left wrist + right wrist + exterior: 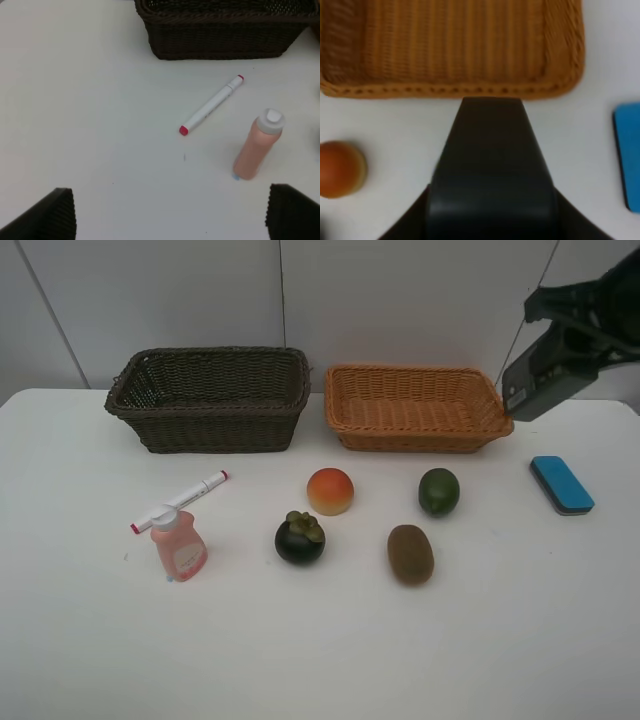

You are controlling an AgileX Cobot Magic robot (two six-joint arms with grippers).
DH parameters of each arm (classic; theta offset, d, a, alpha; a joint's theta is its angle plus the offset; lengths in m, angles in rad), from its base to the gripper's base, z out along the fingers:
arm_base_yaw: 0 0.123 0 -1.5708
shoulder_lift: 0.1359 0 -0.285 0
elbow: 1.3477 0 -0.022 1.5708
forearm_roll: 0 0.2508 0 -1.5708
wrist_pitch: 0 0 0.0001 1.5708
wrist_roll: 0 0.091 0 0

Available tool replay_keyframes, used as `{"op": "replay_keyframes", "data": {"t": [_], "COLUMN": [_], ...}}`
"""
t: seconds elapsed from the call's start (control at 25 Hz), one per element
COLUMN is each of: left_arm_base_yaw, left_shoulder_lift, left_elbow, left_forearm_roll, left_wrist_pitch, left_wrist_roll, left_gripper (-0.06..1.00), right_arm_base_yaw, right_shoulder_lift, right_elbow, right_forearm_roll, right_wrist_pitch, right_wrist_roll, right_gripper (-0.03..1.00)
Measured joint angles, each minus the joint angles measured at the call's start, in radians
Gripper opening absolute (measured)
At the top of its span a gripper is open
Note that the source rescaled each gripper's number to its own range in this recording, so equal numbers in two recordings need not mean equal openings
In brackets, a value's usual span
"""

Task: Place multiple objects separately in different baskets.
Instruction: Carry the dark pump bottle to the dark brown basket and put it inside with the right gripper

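Gripping the grey bottle [538,385], the right tool [572,338] hangs by the tan basket [415,436].

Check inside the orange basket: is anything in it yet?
Nothing visible: only bare weave inside the orange basket. The dark grey bottle covers its right rim corner in the high view, so that spot is unseen.

dark basket [215,430], tan basket [420,437]: woven wicker, rough | worktop [80,640]: smooth, matt | pink bottle [181,550]: smooth plastic | kiwi [410,554]: dull, fuzzy | grey bottle [492,175]: smooth, matt
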Motion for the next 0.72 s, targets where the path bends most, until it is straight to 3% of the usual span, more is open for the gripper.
{"op": "replay_keyframes", "data": {"t": [0.4,0.72], "left_arm_base_yaw": [0.000,0.000], "left_shoulder_lift": [0.000,0.000], "left_elbow": [0.000,0.000], "left_forearm_roll": [0.000,0.000], "left_wrist_pitch": [0.000,0.000], "left_wrist_roll": [0.000,0.000], "left_gripper": [0.99,0.99], "right_arm_base_yaw": [0.248,0.342], "right_shoulder_lift": [0.166,0.426], "right_elbow": [-0.173,-0.352], "right_forearm_roll": [0.000,0.000], "right_wrist_pitch": [-0.267,-0.429], "right_wrist_roll": [-0.026,-0.028], "right_gripper": [0.01,0.01]}}
